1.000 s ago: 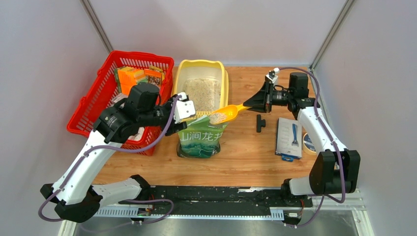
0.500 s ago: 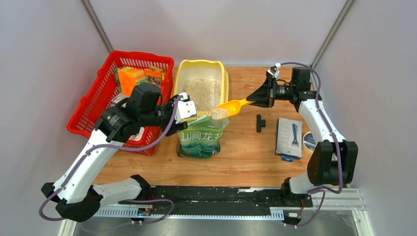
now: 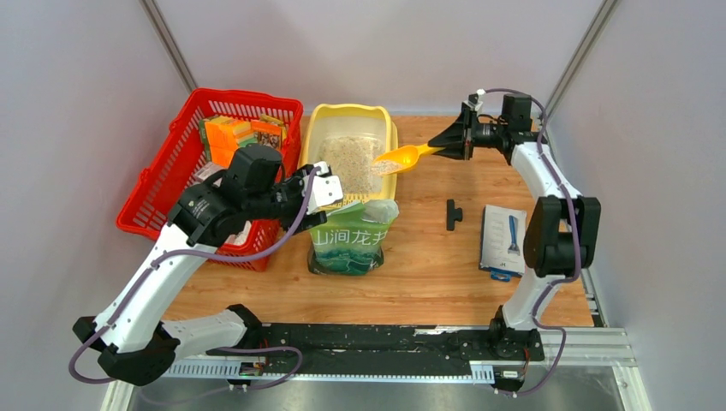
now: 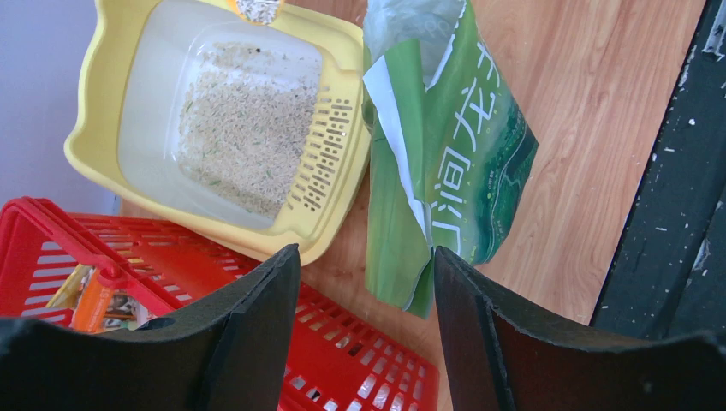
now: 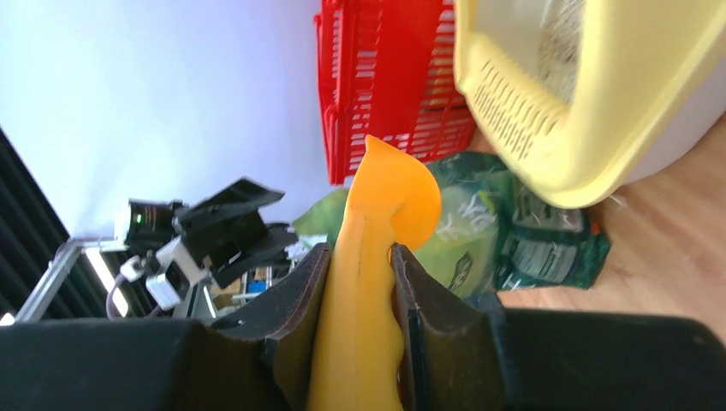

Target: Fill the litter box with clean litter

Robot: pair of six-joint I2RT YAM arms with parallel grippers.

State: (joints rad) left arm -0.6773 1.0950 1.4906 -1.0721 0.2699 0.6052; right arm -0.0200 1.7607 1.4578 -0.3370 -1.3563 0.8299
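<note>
yellow plastic litter box (image 3: pixel 347 110): far centre of the wooden table (image 3: pixel 445 265), just beside a red basket (image 3: pixel 244 94).
contents: clean litter (image 3: pixel 351 163) in a thin patch over the middle of the floor; pale bare plastic shows round the edges in the left wrist view.
orange scoop (image 3: pixel 398 158): loaded, bowl at the box's right rim, not yet tipped.
right gripper (image 5: pixel 360 257): fingers clamped on the scoop's handle.
left gripper (image 4: pixel 366 257): fingers wide apart, nothing between them, poised over the pouch and basket.
green pouch (image 3: pixel 351 240): mouth open, standing against the box's slotted end.
status, by judgement: filling under way, well short of a full bed. outstanding: empty this scoopful, then several more from the pouch.
</note>
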